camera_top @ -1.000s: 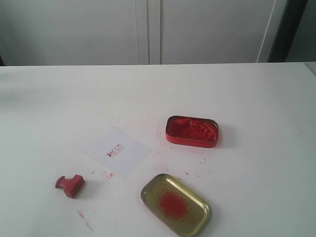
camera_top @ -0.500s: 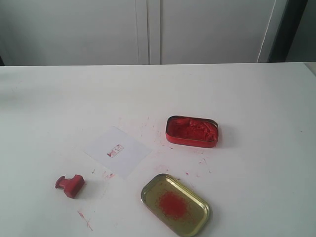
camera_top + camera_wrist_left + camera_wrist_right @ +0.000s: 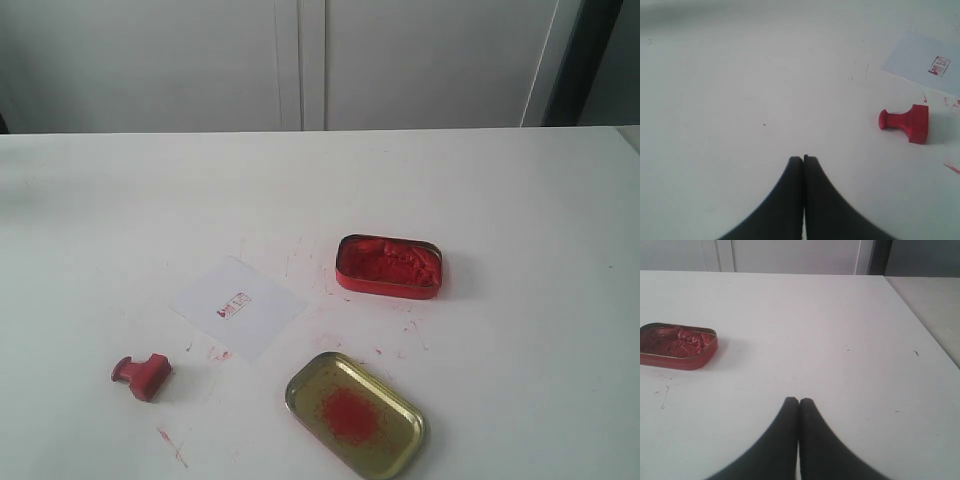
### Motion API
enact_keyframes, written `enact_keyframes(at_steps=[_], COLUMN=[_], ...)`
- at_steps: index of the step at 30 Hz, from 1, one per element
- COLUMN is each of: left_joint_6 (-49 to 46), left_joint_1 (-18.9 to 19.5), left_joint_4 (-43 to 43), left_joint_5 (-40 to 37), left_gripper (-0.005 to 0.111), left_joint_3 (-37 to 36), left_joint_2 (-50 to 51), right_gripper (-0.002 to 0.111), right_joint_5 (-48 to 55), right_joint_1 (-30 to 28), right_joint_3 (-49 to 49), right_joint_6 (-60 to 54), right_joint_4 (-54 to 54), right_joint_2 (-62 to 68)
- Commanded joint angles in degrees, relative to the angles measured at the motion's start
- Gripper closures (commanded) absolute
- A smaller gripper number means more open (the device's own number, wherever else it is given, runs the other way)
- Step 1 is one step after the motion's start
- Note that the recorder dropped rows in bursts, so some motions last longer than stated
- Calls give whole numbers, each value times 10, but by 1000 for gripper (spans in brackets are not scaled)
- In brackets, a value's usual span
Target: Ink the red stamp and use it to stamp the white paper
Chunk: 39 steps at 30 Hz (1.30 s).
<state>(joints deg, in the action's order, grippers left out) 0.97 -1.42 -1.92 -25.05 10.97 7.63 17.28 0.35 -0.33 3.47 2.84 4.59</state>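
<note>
- I saw the left pincer (image 3: 803,159) with its two dark fingers pressed together and nothing between them. It hung over a bare stretch of the surface (image 3: 520,200).
- The right pincer (image 3: 799,401) was likewise closed tight and empty, with bare surface in front of it.
- The red stamp (image 3: 142,376) lay tipped on its side in the near-left part of the surface, with its knob pointing left in the exterior view. It touched nothing else, and open surface lay on every side of it.
- The white paper (image 3: 238,306) lay flat and turned corner-on, between the stamp and the ink tin (image 3: 389,266) and apart from both. It carried a small red imprint (image 3: 232,306) near its middle.
- The ink tin stood open, right of centre, filled with red paste.
- The gold lid (image 3: 355,415) lay inner face up with a red smear, near the lower border of the exterior view and just to the right of the paper's nearest corner.
- Red flecks marked the surface around the paper and the tin.
- The far edge of the surface ran below the pale cabinet doors (image 3: 300,60). The right wrist view showed the side edge well apart from the tin.
</note>
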Motion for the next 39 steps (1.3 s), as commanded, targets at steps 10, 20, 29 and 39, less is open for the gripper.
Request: enact_keyframes(at_steps=[10, 20, 29, 39], left_joint_6=[5, 5, 5, 5], left_joint_1=[2, 2, 2, 2], left_joint_4=[-2, -2, -2, -2], left_joint_5=[41, 58, 58, 58], left_gripper=[107, 107, 107, 107], left_joint_3=[-90, -110, -110, -110], left_joint_2=[-76, -76, -76, -76], right_gripper=[108, 108, 108, 108], right_joint_5=[-7, -7, -7, -7], right_joint_1=[-3, -3, -3, -3], right_joint_3=[3, 3, 3, 3], right_joint_6=[2, 2, 2, 2], right_joint_4=[1, 1, 1, 1], right_joint_2=[-1, -1, -1, -1])
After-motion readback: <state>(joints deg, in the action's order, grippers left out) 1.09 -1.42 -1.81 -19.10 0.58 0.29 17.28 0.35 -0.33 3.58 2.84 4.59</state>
